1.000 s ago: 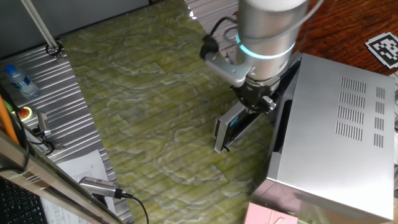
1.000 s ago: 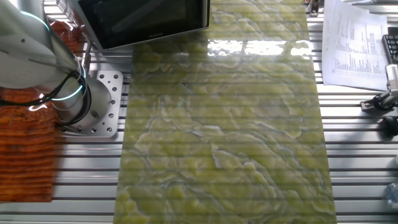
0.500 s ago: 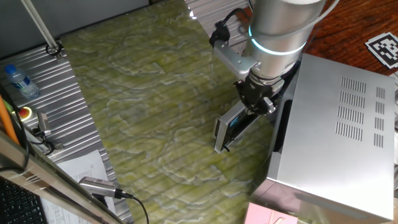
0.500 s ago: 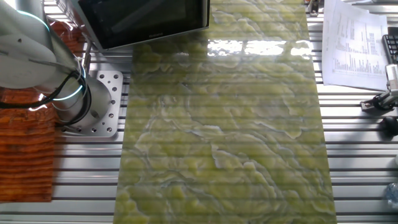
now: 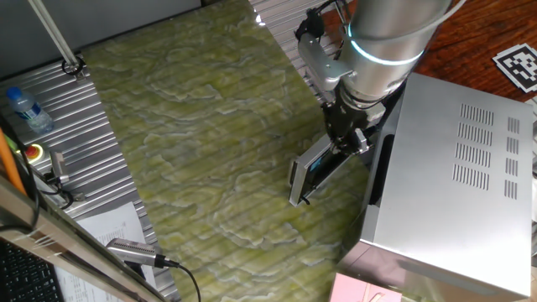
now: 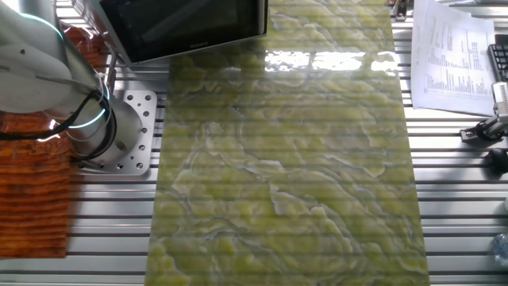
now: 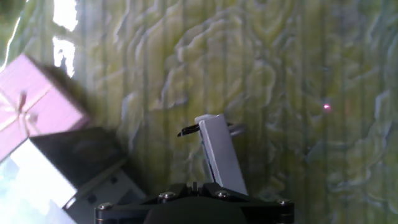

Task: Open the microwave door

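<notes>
The silver microwave (image 5: 453,193) stands at the right of the green marbled mat. Its door (image 5: 315,172) stands partly swung out from the front, with a dark gap behind it. My gripper (image 5: 346,141) hangs from the arm right at the door's upper edge; the fingers are closed. In the hand view the door's silver edge (image 7: 217,155) rises straight toward the camera, and the microwave casing (image 7: 43,180) lies at lower left. The other fixed view shows the door's dark glass (image 6: 186,24) at the top.
A pink box (image 7: 31,115) sits beside the microwave, and it also shows at the bottom edge (image 5: 361,289). A water bottle (image 5: 23,109) and a red button (image 5: 33,152) are at the far left. The arm base (image 6: 119,131) and papers (image 6: 452,56) flank the mat.
The arm's upper body has shifted right and turned above the door. The gripper stays at the door's upper edge, and the door's angle looks unchanged.
</notes>
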Motion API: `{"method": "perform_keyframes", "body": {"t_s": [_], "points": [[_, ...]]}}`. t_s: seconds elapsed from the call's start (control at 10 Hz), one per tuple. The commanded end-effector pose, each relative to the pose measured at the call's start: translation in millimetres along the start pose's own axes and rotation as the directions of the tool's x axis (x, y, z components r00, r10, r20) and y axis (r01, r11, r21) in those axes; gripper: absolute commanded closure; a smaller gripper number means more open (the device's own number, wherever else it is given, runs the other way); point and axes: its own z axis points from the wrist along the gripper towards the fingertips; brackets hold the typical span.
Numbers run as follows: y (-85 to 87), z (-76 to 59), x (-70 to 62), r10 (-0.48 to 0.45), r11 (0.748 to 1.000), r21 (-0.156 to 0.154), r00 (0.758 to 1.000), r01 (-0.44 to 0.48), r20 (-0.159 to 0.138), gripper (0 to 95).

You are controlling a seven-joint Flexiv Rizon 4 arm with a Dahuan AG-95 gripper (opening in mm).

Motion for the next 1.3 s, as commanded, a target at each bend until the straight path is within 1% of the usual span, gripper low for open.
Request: {"method": "perform_keyframes", "body": {"t_s": [0.1,0.2,0.3,0.4,0.5,0.6,0.7,0.8,0.9,1.0,1.3], "points": [[-30.6,6.5,-16.0,-0.056,0.998,0.007,0.998,0.056,0.006,95.0],[-42.7,7.3,-22.2,-0.068,0.998,0.01,0.998,0.068,0.006,95.0],[-53.3,10.3,-24.8,-0.086,0.996,0.031,0.996,0.086,0.009,95.0],[-69.4,15.3,-27.6,-0.113,0.992,0.06,0.994,0.112,0.009,95.0],[-74.1,16.9,-28.4,-0.12,0.991,0.056,0.993,0.119,0.011,95.0],[-74.1,16.9,-28.4,-0.109,0.993,0.056,0.994,0.108,0.011,95.0],[-74.1,16.9,-28.4,-0.036,0.998,0.056,0.999,0.036,0.0,95.0],[-74.1,16.9,-28.4,0.038,0.998,0.053,0.999,-0.038,0.004,95.0],[-74.1,16.9,-28.4,0.078,0.996,0.046,0.997,-0.078,0.011,95.0],[-74.1,16.9,-28.4,0.092,0.995,0.034,0.996,-0.092,0.012,95.0],[-74.1,16.9,-28.4,0.082,0.996,0.036,0.996,-0.083,0.015,95.0]]}}
